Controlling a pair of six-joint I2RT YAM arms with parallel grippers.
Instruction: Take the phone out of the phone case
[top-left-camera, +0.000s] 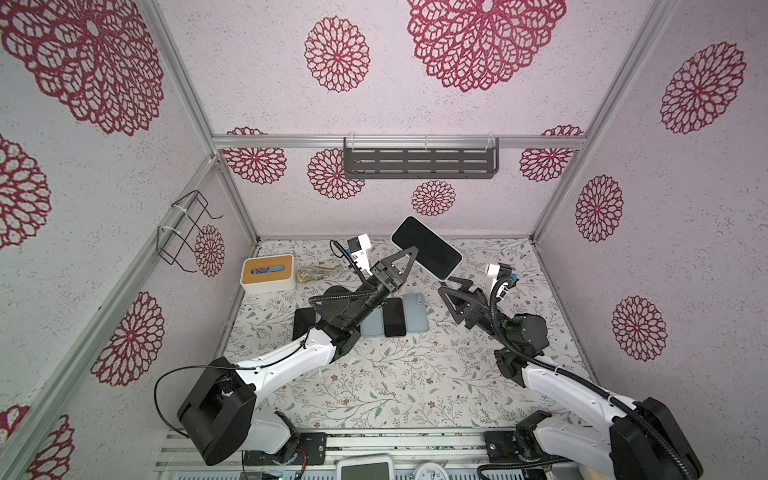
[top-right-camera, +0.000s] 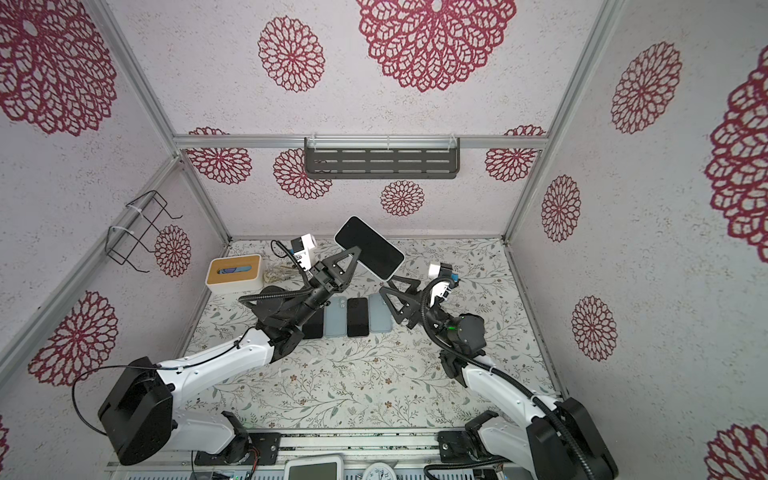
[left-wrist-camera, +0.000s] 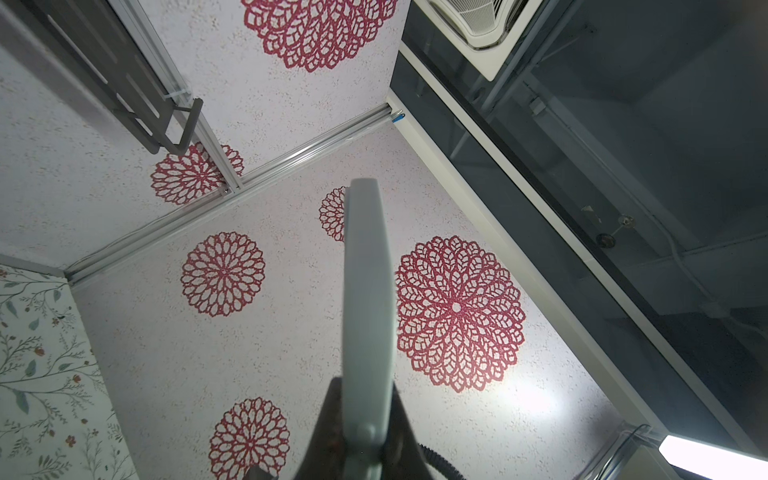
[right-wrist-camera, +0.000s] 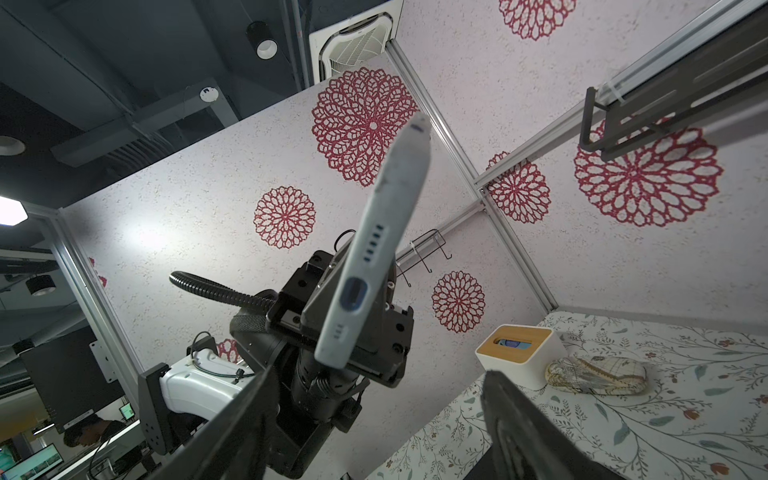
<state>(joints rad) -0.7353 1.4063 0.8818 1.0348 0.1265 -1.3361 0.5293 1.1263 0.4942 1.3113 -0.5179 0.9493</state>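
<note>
- Pinching the phone (top-left-camera: 426, 247) through its case, the left hand (top-left-camera: 413, 253) holds it in the air above the far part of the table (top-left-camera: 415, 386), dark screen up and slanted.
- The phone sits fully inside the pale blue phone case (top-left-camera: 454, 271), whose rim frames the glass all round.
- From the right wrist view, the phone case's end shows a charging-port cutout and rows of small holes; any lettering there is too blurred to read.
- The right hand (top-left-camera: 445, 283) has its fingers spread and holds nothing. It is just beside the phone's lower corner, and I cannot tell whether it touches.
- Below the arms lies a row of four: a dark slab (top-left-camera: 303, 324) partly under the left arm, a pale blue case (top-left-camera: 372, 324), a black phone (top-left-camera: 394, 318) and another pale blue case (top-left-camera: 414, 311).
- A white tissue box with a wooden top (top-left-camera: 268, 274) stands near the far left corner, with a beige mesh bundle (top-left-camera: 316, 272) beside it. The blue print in its slot is too small to read.
- At the near edge, a round clock dial (top-left-camera: 430, 473) and a white-framed screen (top-left-camera: 365, 467) are cut off; the numerals are too small to read.
</note>
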